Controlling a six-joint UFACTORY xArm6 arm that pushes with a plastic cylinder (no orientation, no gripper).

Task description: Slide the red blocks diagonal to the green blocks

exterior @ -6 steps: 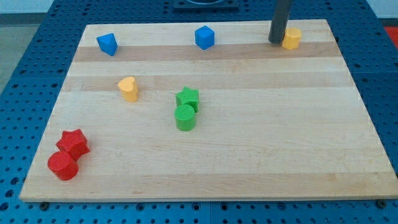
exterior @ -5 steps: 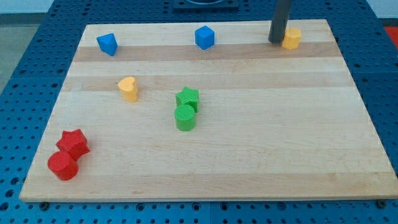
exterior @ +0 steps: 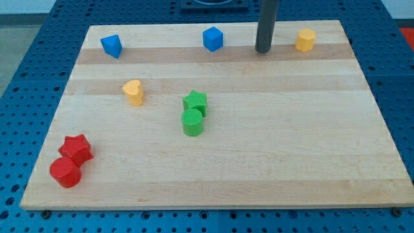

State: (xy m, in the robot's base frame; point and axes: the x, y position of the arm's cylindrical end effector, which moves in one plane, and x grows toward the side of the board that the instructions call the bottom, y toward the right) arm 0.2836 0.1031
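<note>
A red star block (exterior: 77,148) and a red cylinder (exterior: 65,172) sit touching at the board's lower left. A green star block (exterior: 195,101) and a green cylinder (exterior: 192,122) sit touching near the board's middle. My tip (exterior: 262,50) stands near the view's top, right of the middle, far from both the red and the green blocks. It touches no block.
A blue cube (exterior: 212,39) lies left of my tip and a yellow hexagon block (exterior: 305,39) to its right. Another blue block (exterior: 111,46) is at the top left. A yellow heart block (exterior: 133,92) lies left of the green pair. The wooden board (exterior: 291,149) ends in blue pegboard.
My tip has moved left, away from the yellow hexagon block it stood beside. No block has moved.
</note>
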